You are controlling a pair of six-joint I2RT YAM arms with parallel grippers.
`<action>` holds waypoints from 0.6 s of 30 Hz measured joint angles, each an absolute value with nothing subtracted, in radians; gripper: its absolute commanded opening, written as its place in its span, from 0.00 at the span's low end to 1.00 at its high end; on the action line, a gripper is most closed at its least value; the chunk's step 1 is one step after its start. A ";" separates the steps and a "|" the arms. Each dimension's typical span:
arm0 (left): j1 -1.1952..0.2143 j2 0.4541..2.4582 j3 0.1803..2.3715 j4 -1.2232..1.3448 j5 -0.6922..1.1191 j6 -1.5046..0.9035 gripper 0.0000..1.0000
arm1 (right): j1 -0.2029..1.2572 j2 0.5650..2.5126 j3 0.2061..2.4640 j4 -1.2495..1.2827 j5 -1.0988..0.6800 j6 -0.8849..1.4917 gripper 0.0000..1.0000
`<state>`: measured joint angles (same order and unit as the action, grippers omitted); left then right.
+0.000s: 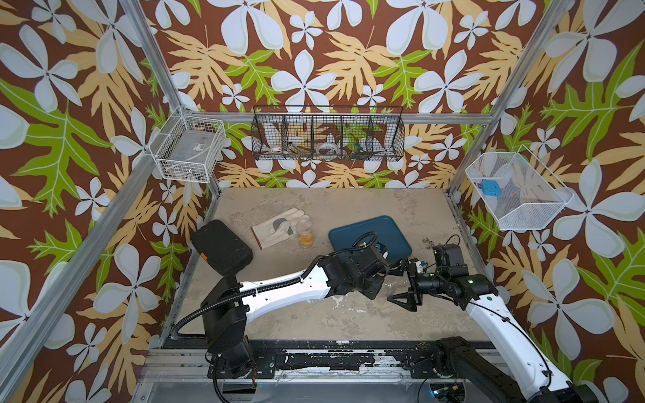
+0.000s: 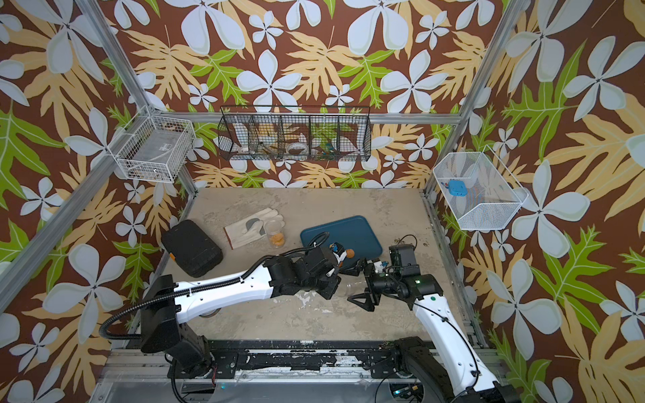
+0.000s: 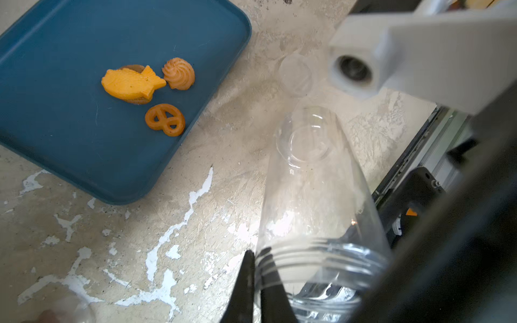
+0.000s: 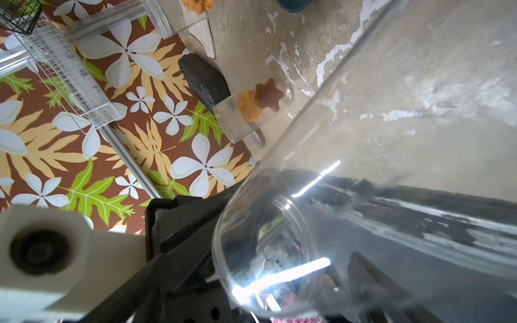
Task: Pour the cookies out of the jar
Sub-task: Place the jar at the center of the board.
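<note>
Seemingly done pouring: empty jar [image 3: 316,190] clenched in left jaws, right jaws released, cookies [image 3: 134,84] on tray [image 3: 56,125]. Next: set it down.

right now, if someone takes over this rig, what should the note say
Grippers: left gripper shut on the empty jar; right gripper open beside it.
Done: a few cookies lie on the tray.
Left: second jar, by the glove, and third jar, near the left arm's base, hold cookies; probably pour those next.
</note>
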<state>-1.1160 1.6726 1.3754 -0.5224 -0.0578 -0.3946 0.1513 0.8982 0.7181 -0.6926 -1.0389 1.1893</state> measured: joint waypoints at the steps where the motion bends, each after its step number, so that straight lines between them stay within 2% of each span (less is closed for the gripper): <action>1: -1.106 1.674 1.376 -0.542 -0.055 -0.391 0.08 | 0.151 0.883 0.724 -0.722 -1.039 1.167 1.00; 8: -1.053 1.714 1.410 -0.620 -0.052 -0.371 0.08 | 0.151 0.757 0.694 -0.844 -1.066 1.143 1.00; 13: -1.053 1.759 1.456 -0.669 -0.052 -0.353 0.08 | 0.151 0.846 0.756 -0.873 -0.999 1.069 1.00; 16: -1.052 1.772 1.481 -0.708 -0.056 -0.339 0.08 | 0.152 1.021 0.974 -0.948 -0.794 0.895 1.00; 18: -1.050 1.783 1.508 -0.729 -0.056 -0.339 0.08 | 0.151 1.134 1.176 -1.000 -0.566 0.752 1.00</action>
